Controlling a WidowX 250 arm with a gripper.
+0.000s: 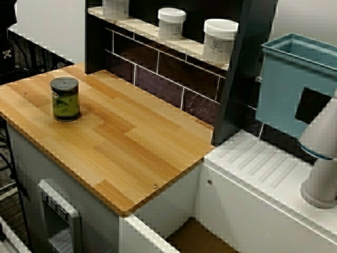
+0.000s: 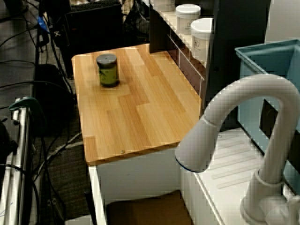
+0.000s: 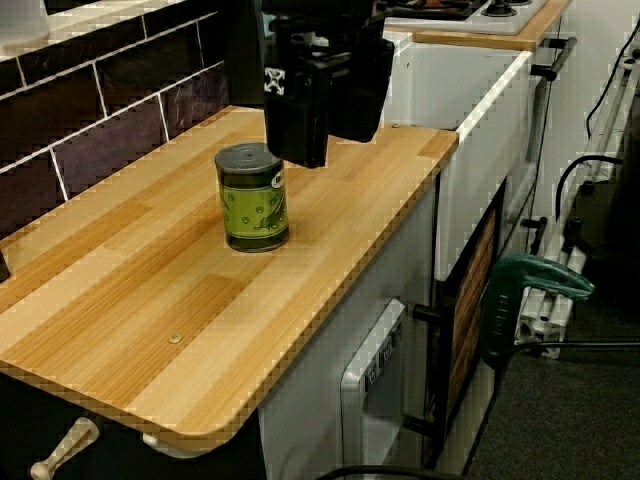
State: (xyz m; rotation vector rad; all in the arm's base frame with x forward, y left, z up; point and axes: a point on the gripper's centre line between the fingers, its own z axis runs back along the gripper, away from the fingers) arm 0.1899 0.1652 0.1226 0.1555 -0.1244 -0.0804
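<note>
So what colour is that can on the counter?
Small round can: green, dark grey lid; clearest in the side view.

jar (image 1: 65, 98) on counter (image 1: 131, 142) | tubs (image 1: 219, 40) on shelf (image 1: 142, 26) behind | faucet (image 2: 199, 145) on drainboard (image 1: 258, 163) right

The jar (image 1: 65, 99) is showing olive green under a dark grey lid; the table (image 1: 131, 147) is displaying honey-toned wood strips; the pincer (image 3: 300, 150) is looking black.
</note>
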